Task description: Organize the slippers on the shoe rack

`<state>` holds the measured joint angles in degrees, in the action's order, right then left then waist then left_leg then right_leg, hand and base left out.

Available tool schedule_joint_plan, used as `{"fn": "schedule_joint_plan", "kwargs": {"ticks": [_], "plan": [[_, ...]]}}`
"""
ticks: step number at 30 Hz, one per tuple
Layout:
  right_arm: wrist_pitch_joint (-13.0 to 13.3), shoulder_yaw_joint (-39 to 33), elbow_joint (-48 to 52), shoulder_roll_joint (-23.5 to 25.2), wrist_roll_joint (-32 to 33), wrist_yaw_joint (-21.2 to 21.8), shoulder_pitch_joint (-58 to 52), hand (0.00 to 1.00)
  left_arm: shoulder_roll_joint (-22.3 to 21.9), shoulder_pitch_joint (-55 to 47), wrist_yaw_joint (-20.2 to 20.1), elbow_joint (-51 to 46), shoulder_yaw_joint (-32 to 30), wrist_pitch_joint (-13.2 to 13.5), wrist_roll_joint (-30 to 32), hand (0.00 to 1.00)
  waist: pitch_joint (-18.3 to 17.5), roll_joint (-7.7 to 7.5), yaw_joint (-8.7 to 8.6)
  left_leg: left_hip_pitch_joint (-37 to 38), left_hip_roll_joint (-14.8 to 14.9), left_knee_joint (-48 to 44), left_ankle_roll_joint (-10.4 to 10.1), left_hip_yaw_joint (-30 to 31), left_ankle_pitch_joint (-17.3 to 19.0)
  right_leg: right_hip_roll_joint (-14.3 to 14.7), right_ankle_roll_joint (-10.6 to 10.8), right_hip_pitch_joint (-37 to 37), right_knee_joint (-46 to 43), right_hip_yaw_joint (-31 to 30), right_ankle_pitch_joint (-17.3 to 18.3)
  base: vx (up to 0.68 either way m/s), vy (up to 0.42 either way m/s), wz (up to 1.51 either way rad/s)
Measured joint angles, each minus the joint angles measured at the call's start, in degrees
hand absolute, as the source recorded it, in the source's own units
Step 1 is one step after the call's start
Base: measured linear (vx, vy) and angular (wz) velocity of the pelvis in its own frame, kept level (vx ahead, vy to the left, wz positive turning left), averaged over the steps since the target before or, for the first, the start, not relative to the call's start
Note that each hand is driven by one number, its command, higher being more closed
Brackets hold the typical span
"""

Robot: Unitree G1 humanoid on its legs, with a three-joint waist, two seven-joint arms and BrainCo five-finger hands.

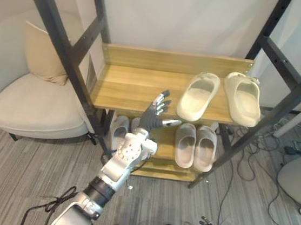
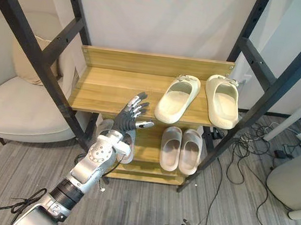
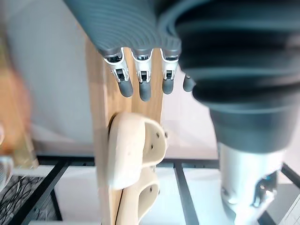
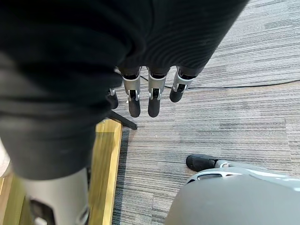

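Left hand (image 1: 153, 114), fingers released, hovers beside the skewed cream slipper (image 1: 198, 96), likely to straighten it. Right hand (image 4: 155, 96) hangs relaxed.

top shelf (image 1: 132, 83): upper slippers (image 1: 198, 96) at right | lower shelf (image 1: 164, 146): lower slippers (image 1: 186, 144) | armchair (image 1: 32, 104): left of rack (image 1: 288, 101)

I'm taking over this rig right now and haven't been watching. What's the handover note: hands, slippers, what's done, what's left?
Left hand: open, empty, raised over the front edge of the top shelf.
Right hand: open, empty, hanging low near the floor.
Slippers: cream pair on the top shelf's right side, splayed apart at the heels. On the lower shelf, one pair sits at the right and another pair at the left, partly behind the arm.
Done: every slipper in sight is on the rack.
Left: probably straightening the cream pair.
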<state>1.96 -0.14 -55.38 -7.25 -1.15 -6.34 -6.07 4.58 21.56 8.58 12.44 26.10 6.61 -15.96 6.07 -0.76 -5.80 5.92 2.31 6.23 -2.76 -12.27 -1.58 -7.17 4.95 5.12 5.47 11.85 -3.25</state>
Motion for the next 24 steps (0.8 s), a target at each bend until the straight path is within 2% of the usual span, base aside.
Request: {"fn": "schedule_joint_plan", "kwargs": {"ticks": [7,15,24], "plan": [[-0.31,0.19,0.00,0.20,0.02,-0.47,-0.02,0.00,-1.46,2.09,0.03,2.64,2.51,-0.76,-0.57,0.00,-0.23,-0.37,-0.21,0.12,0.16,0.00,-0.19,-1.39,0.16,0.11,-0.01,-0.50,0.02,-1.03,-0.02,-0.02,-0.006,-0.08],[-0.32,-0.39,0.03,0.39,0.12,-0.62,0.16,0.00,-3.84,6.92,0.21,7.32,2.59,-0.80,-1.12,0.00,-0.22,-0.37,-0.86,0.02,0.24,-0.27,-0.38,-3.22,0.66,0.28,-0.04,-1.68,0.02,-2.98,-0.11,0.00,-0.009,-0.13],[-0.31,-1.93,0.40,0.58,0.14,-0.94,0.39,0.00,-4.41,12.70,1.46,10.92,2.44,-0.84,-1.13,0.00,-0.18,-0.31,-2.51,-0.98,0.24,-0.31,-0.54,-4.73,1.02,0.34,0.12,-3.17,-0.03,-4.41,-0.36,0.00,-0.007,-0.08]]}}
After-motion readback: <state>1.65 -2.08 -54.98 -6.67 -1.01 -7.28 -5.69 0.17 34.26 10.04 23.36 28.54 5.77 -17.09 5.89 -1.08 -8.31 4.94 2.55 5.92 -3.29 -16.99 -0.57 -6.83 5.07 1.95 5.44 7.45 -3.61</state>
